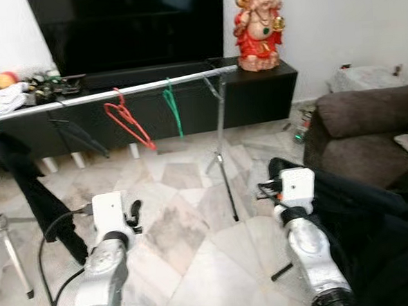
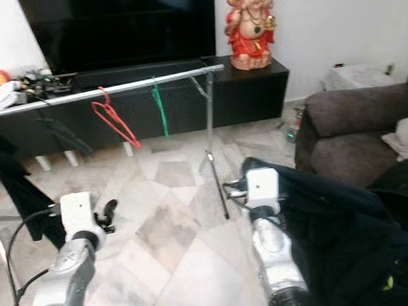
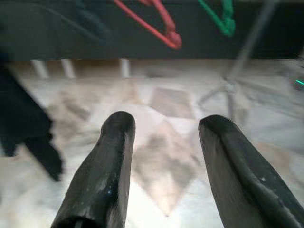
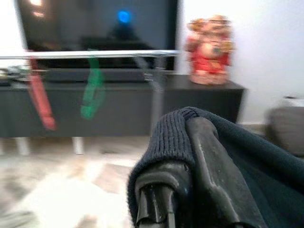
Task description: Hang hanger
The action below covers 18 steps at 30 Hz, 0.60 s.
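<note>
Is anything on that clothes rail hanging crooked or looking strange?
Yes. The red hanger hangs tilted, swung out at a slant from the rail, while the green hanger hangs nearly straight down. A dark garment is draped over the right end effector.

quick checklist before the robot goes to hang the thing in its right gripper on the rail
1. Right gripper shut on the dark knitted garment: ok.
2. A hanger inside that garment: cannot tell, fabric covers it.
3. Left gripper open with nothing between its fingers: ok.
4. Free stretch of silver metal clothes rail between the green plastic hanger and the rail's end post: ok.
5. Red plastic hanger hooked on the rail: ok, though it hangs tilted.
6. Garment free of the dark brown sofa: cannot tell.
</note>
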Available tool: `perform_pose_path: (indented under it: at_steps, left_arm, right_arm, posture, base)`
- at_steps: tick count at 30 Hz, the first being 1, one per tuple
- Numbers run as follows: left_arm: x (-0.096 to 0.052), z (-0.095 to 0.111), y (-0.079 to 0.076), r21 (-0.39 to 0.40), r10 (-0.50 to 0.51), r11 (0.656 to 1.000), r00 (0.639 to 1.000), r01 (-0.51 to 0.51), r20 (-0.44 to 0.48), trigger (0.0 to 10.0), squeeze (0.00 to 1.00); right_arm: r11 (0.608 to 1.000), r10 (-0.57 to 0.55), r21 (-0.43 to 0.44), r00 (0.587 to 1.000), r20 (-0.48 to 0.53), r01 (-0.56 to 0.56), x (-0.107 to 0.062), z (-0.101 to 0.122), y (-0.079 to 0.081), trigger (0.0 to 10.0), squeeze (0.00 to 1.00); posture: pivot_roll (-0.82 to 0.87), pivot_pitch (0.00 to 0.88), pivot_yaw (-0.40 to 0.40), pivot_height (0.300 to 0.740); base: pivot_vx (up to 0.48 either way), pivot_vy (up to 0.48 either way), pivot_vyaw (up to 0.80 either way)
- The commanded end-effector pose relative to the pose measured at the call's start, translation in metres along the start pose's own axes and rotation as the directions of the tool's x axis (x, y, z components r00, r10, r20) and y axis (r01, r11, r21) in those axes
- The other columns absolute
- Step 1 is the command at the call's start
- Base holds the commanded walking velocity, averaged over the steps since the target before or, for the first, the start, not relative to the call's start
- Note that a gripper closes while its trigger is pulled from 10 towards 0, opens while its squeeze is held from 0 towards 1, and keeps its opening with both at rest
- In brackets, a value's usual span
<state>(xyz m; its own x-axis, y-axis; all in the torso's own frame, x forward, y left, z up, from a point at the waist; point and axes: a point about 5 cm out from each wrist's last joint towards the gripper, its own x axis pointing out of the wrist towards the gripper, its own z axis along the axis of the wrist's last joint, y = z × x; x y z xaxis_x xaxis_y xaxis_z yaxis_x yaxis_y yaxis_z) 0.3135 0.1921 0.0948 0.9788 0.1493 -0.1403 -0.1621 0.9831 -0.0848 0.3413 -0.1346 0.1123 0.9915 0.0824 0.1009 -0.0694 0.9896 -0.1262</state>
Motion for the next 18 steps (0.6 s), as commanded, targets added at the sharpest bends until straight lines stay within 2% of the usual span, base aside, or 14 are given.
perform_pose_path:
  at_steps: [1,5,18]
  left_arm:
    - [-0.0004,0.0017,-0.003,-0.005,-0.005,1.0,1.0,0.005,0.01,10.0,0.0]
    - [-0.0011,0.0,-0.0037,-0.008,-0.005,1.0,1.0,0.005,0.004,10.0,0.0]
    - [-0.0024,-0.0015,-0.0046,-0.008,-0.008,1.0,1.0,0.008,0.0,10.0,0.0]
  right_arm:
    - [1.0,0.016,-0.009,1.0,0.01,-0.016,0.0018,0.0031,0.0002,10.0,0.0]
    - [1.0,0.017,-0.009,1.0,0.002,-0.017,0.0024,0.0021,0.0006,10.0,0.0]
    - [1.0,-0.001,0.015,0.999,-0.037,0.001,0.0018,-0.0039,-0.0013,10.0,0.0]
  posture:
    - [0.05,0.0,0.06,0.74]
    - [0.05,0.0,0.056,0.74]
    - [0.05,0.0,0.054,0.74]
  base:
    - [0.0,0.0,0.8]
    - [0.0,0.0,0.8]
    - [0.0,0.48,0.0]
